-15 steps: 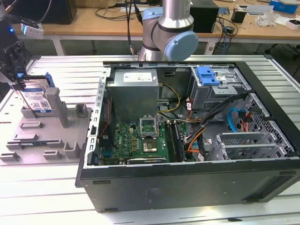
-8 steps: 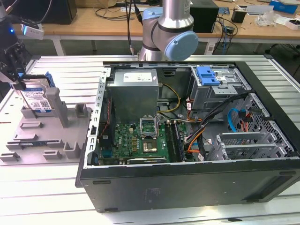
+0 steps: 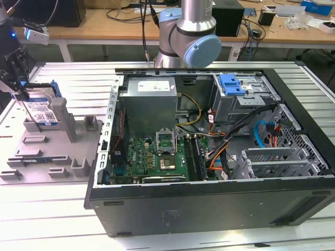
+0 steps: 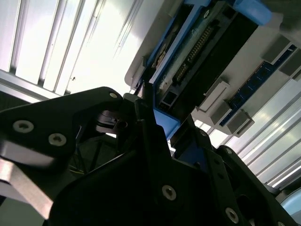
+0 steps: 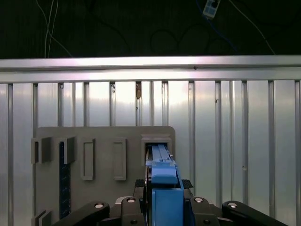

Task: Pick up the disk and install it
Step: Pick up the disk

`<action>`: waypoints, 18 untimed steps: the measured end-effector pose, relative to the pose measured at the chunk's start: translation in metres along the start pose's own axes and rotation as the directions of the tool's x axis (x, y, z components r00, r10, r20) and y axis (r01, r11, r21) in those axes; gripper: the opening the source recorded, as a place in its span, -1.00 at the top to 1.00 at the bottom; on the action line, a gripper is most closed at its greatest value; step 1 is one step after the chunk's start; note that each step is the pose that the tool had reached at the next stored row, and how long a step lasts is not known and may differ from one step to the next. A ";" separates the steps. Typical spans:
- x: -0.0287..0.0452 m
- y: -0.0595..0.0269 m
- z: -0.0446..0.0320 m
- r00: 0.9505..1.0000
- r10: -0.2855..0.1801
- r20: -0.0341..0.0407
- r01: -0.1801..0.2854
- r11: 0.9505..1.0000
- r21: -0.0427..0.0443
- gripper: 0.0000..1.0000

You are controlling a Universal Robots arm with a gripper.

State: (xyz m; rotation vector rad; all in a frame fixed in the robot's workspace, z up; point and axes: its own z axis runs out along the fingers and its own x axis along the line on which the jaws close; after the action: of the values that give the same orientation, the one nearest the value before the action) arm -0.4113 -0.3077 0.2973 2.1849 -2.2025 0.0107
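**Disk (image 3: 43, 111) gripped on edge at the grey holder**

The disk is a flat silver-grey hard drive with a white-and-blue label, framed by a blue plastic bracket. It stands on edge at the exterior view's left, at a slot of the grey plastic holder tray (image 3: 52, 157). I cannot tell whether it sits in the slot or hangs just above it. The black gripper (image 5: 163, 188) is clamped on the disk's upper edge, and both wrist views show the blue bracket pinched between its fingers.

The tray lies on a ribbed aluminium table (image 3: 52, 209). Towards the exterior view's right, well apart from the disk, an open black computer case (image 3: 209, 209) lies on its side with its green motherboard (image 3: 152, 151) exposed. Behind the table runs a wooden bench (image 3: 104, 21) carrying cables.
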 end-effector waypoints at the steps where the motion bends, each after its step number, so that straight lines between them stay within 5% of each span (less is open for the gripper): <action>1: -0.0001 0.0002 0.0000 1.000 0.000 0.000 0.000 1.000 0.000 0.22; 18: -0.0002 0.0016 -0.0001 1.000 0.000 0.000 0.000 1.000 0.001 0.27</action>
State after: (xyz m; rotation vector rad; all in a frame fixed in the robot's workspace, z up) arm -0.4129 -0.3075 0.2974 2.1855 -2.2032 0.0123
